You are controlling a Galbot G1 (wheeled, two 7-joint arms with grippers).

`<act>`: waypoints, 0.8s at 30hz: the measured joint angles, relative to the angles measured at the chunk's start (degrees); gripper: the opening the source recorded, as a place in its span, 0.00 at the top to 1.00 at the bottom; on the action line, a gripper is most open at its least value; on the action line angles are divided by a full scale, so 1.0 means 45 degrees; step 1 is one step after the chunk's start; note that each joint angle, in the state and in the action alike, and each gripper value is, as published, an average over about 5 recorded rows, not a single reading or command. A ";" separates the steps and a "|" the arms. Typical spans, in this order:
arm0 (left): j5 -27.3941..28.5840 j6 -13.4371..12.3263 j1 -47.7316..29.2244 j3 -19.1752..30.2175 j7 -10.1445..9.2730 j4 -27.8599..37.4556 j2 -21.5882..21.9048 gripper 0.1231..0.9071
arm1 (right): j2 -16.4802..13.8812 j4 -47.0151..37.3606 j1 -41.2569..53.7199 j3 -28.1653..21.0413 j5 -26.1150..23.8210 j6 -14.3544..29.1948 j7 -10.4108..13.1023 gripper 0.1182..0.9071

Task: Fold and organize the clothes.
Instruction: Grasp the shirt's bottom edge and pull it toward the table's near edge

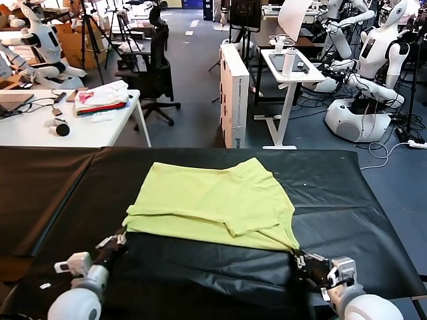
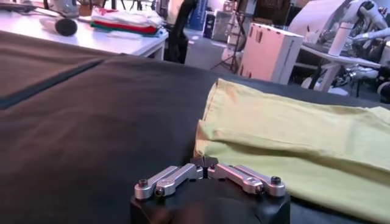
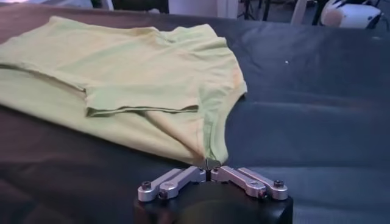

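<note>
Lime-yellow T-shirt (image 1: 213, 203) lies part-folded, mid black bench (image 1: 347, 200). My left gripper (image 1: 121, 237) and right gripper (image 1: 298, 257): jaws pinched tight on its near corners. Fold step in hand. Next, I judge: slide left gripper outward, open both grippers.

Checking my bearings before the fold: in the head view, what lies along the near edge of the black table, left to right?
left gripper, shut on the T-shirt's near-left corner → T-shirt → right gripper, shut on its near-right corner.

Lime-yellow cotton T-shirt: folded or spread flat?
Partly folded: the lime-yellow cotton T-shirt lies doubled over on the black table cover, an upper layer's edge showing across it.
</note>
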 joint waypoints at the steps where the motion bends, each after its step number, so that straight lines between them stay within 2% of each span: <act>1: 0.0000 -0.0024 0.0190 -0.0084 0.0001 -0.0118 0.0009 0.97 | -0.0004 0.0138 -0.0139 0.0080 0.0023 -0.0057 0.0007 0.97; 7: 0.0003 -0.0173 0.1397 -0.0486 0.0012 -0.0808 0.0047 0.97 | -0.0016 0.0550 -0.0570 0.0260 -0.0042 -0.0101 0.0081 0.97; 20: 0.0024 -0.0275 0.2700 -0.0972 -0.0027 -0.1506 -0.0005 0.97 | -0.0127 0.0817 -0.1023 0.0446 -0.0028 -0.0102 0.0060 0.97; 22: 0.0023 -0.0237 0.2802 -0.1038 -0.0100 -0.1554 -0.0009 0.97 | -0.0126 0.0827 -0.1031 0.0453 0.0019 -0.0102 -0.0025 0.93; 24: 0.0005 -0.0054 0.2854 -0.1068 -0.0301 -0.1633 -0.0034 0.96 | -0.0151 0.0878 -0.1043 0.0496 0.0183 -0.0102 -0.0084 0.82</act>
